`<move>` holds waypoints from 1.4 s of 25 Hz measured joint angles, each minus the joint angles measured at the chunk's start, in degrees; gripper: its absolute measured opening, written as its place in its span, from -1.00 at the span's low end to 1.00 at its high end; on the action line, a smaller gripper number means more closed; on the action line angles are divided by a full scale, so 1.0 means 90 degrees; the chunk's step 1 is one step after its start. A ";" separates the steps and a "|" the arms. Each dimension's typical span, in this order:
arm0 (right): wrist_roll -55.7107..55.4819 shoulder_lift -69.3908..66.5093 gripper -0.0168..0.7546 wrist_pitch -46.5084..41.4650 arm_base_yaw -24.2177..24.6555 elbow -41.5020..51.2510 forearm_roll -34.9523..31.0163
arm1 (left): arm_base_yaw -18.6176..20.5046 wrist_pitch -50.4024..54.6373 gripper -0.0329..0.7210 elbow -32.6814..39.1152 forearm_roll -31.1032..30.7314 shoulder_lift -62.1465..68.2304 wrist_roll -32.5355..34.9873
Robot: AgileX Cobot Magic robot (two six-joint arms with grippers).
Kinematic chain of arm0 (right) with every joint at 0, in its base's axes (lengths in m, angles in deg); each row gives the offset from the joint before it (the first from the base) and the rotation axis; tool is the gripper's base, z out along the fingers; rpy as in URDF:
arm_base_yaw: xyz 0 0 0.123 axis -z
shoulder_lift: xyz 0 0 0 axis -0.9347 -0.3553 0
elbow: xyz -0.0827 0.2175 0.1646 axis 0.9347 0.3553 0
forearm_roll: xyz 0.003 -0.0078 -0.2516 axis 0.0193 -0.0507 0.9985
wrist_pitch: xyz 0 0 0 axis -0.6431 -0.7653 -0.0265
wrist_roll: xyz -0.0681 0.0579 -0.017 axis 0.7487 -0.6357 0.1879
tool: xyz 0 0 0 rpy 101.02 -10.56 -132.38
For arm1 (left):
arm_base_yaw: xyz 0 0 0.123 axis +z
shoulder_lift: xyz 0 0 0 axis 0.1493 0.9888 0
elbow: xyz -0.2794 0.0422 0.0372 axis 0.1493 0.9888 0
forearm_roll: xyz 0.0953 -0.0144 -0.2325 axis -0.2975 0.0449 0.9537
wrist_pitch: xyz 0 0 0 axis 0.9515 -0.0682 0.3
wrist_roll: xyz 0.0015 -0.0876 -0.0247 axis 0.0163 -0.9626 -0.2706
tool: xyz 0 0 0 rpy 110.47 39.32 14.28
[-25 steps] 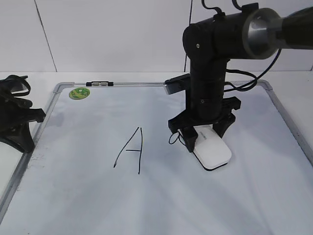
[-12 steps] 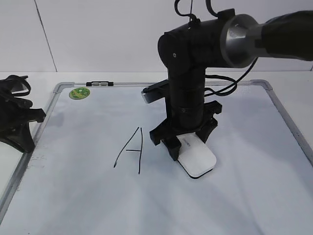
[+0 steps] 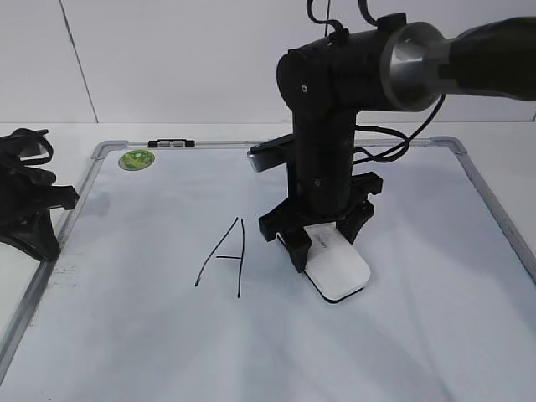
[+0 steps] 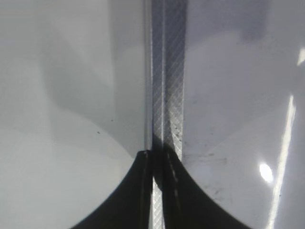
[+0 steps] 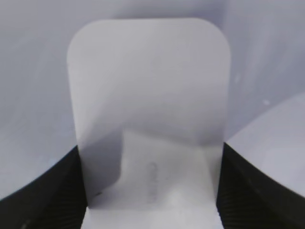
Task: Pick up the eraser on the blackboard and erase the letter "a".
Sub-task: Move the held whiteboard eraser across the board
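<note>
The white eraser point(image 3: 339, 268) lies flat on the blackboard point(image 3: 402, 352), right of a tall capital "A" point(image 3: 224, 255). My right gripper point(image 3: 322, 247) points straight down and is shut on the eraser's far end. In the right wrist view the eraser point(image 5: 147, 105) fills the space between the two black fingers point(image 5: 150, 191), which touch both its sides. No lowercase "a" shows; the board under the gripper and eraser is hidden. My left gripper point(image 3: 38, 218) rests at the board's left edge, shut and empty point(image 4: 157, 162) over the metal frame point(image 4: 167, 71).
A round green sticker point(image 3: 136, 159) sits at the board's far left corner, next to a small black-and-white clip point(image 3: 172, 144) on the top frame. The right arm's cables hang behind it. The board lies on a white table against a white wall.
The right gripper slid the eraser left across the board, then edged back slightly right. A small black stroke seen left of the gripper one second ago no longer shows. The left arm has not moved.
</note>
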 joint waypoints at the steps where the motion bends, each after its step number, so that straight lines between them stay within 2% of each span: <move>1: 0.0000 -0.0038 0.52 -0.0030 0.0032 -0.0066 -0.0022 | 0.0000 0.0000 -0.87 0.0000 0.0000 0.0000 0.0000; 10: -0.0061 -0.0236 0.52 -0.0113 0.0285 -0.0449 0.0007 | 0.0000 0.0000 -0.87 0.0000 -0.0009 0.0000 -0.0006; 17: -0.0197 -0.0268 0.52 0.0027 0.0695 -0.0526 0.0324 | 0.0000 -0.0011 -0.87 0.0000 -0.0009 0.0000 -0.0006; 30: -0.0210 -0.0206 0.52 0.0056 0.0660 -0.0522 0.0220 | 0.0000 -0.0011 -0.87 0.0000 -0.0024 0.0000 -0.0006; 35: -0.0223 0.0381 0.52 0.0056 0.0635 -0.0495 0.0399 | 0.0000 -0.0011 -0.87 0.0000 -0.0024 0.0000 -0.0006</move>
